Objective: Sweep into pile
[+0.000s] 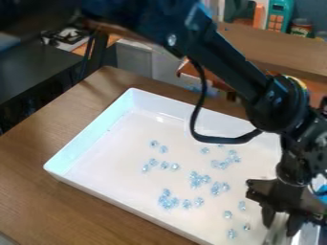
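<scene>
On a brown wooden table [38, 143], a white tray [89, 139] is set at a slant, with small clear, bluish pieces [167, 201] scattered over its floor in loose clusters and singles. Some pieces are found just beside the gripper [281, 225]. Behind, a second wooden surface [281, 48] is backed by a teal object [279, 14] and a jar [300, 27]. The far side of the tray is crossed by the black arm [226, 57], which is angled from the top edge down to the right; a black cable [220, 139] is looped below it, over the tray. The gripper is pointed downward at the lower right, with a pale object [277, 232] pinched in it. That object is cut off by the bottom edge and cannot be identified. The tray's right end is partly hidden by the gripper.
</scene>
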Controlling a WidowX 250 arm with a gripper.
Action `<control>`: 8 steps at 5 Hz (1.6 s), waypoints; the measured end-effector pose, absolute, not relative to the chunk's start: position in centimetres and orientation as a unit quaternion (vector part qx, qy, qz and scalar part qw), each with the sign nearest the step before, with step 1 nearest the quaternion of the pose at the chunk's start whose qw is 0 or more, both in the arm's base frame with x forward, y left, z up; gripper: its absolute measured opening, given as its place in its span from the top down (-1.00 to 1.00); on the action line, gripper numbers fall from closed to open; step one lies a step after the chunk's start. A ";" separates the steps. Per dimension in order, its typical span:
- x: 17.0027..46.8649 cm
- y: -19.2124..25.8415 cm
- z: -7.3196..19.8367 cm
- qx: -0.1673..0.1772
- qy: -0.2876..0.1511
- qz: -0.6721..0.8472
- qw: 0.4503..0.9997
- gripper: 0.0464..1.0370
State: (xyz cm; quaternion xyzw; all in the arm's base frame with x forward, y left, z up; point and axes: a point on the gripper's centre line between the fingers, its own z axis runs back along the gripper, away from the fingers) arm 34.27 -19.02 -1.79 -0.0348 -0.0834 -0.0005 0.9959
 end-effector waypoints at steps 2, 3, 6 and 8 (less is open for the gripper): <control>34.2 -14.6 -2.0 -0.031 -0.072 0.015 0.997 0.32; 34.2 -12.4 -1.9 -0.031 -0.072 0.022 0.997 0.32; 31.7 -5.7 -2.2 -0.010 -0.064 -0.004 0.998 0.32; 30.9 -0.5 -2.2 0.010 -0.068 0.000 0.998 0.32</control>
